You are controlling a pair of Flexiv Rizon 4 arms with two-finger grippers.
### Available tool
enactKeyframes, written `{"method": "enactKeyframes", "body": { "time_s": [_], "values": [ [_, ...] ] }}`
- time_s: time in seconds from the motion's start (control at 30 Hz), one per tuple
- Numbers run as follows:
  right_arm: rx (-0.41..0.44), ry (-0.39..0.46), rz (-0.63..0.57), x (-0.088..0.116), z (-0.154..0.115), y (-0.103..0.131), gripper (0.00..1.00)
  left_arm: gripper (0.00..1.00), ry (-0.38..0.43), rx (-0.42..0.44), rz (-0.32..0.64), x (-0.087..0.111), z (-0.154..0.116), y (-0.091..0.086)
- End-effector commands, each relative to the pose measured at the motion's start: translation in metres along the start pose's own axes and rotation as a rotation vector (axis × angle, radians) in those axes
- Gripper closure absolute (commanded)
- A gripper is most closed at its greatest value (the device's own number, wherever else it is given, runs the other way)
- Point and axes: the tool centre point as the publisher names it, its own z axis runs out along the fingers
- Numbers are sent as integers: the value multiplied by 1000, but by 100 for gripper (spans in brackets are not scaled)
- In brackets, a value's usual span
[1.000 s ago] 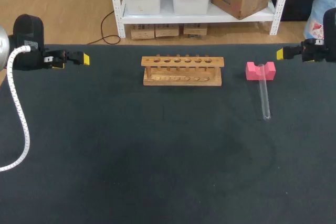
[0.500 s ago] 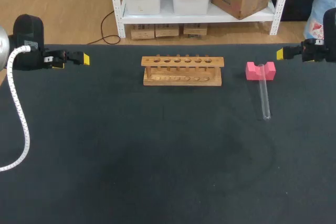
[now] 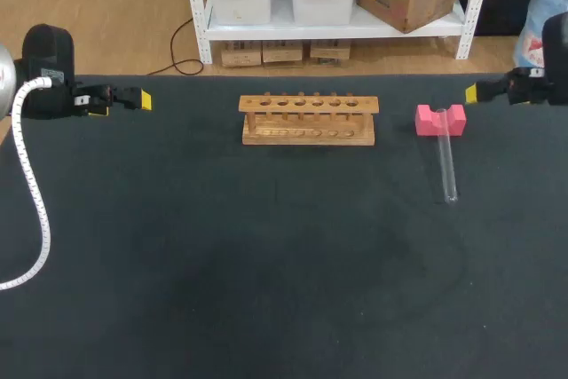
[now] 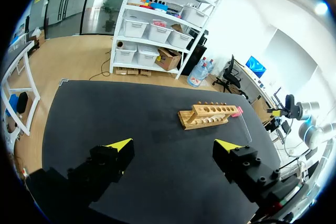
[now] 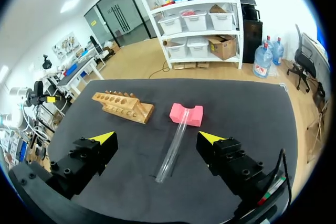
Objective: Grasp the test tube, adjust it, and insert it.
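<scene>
Both the left gripper (image 4: 174, 144) and right gripper (image 5: 156, 138) gape empty; the right should straddle the test tube (image 3: 447, 166) mid-length, six o'clock of the block (image 3: 440, 119).

I can read no writing, label, number or sign on the test tube (image 3: 447, 166), the rack (image 3: 308, 119) or my table (image 3: 222, 290).

test tube (image 3: 448, 166) flanks open; block (image 3: 441, 119) at end

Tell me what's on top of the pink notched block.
One end of the clear glass test tube lies in the groove of the pink notched block, the rest on the black table. The groove floor beneath is hidden.
</scene>
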Motion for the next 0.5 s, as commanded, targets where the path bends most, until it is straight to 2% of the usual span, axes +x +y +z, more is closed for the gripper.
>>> {"method": "enactKeyframes", "body": {
  "time_s": [0.03,0.23,0.37,0.5],
  "values": [
    [60,-3,8,-1,11,6,0,0,0,0,0,0,0,0],
    [76,-26,27,-7,9,1,0,0,0,0,0,0,0,0],
    [83,-32,37,-9,8,-2,0,0,-48,131,110,0,-6,3],
    [80,-27,53,-8,8,-5,0,0,-111,219,177,-4,-12,10]
  ]
}}
